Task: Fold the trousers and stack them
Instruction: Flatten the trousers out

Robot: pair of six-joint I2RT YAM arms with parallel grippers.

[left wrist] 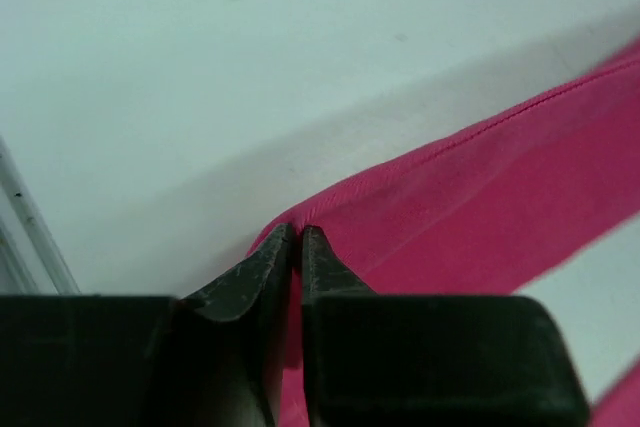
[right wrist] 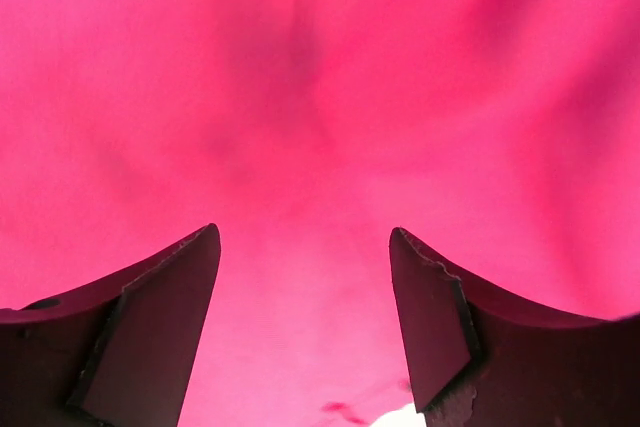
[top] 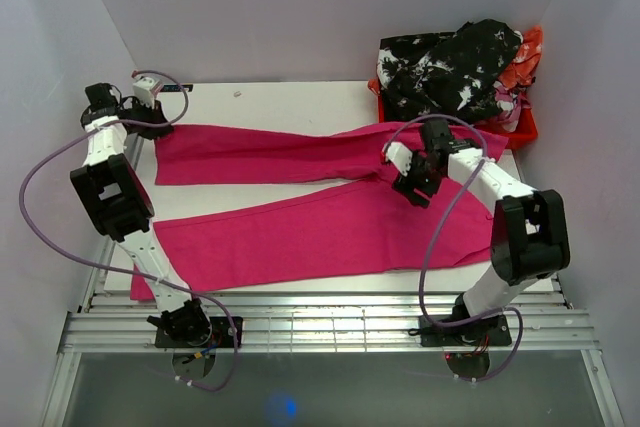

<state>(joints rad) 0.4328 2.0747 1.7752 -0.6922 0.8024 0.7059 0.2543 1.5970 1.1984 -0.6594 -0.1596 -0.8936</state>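
Observation:
The magenta-pink trousers (top: pixel 300 232) lie spread flat on the white table (top: pixel 290 102). Both legs point left and the waist is at the right. My left gripper (top: pixel 153 125) is at the far left, at the cuff end of the far leg. In the left wrist view it (left wrist: pixel 297 232) is shut on the corner of the pink cloth (left wrist: pixel 480 197), low over the table. My right gripper (top: pixel 410 190) is over the crotch area. In the right wrist view it (right wrist: pixel 305 232) is open with nothing between the fingers, and pink cloth (right wrist: pixel 300 67) fills the view.
A red crate (top: pixel 522 129) at the back right holds a pile of black-and-white and orange clothes (top: pixel 450 72), touching the waist end. Pale walls close in on the left, back and right. Purple cables loop beside both arms. A metal rail (top: pixel 320 327) runs along the near edge.

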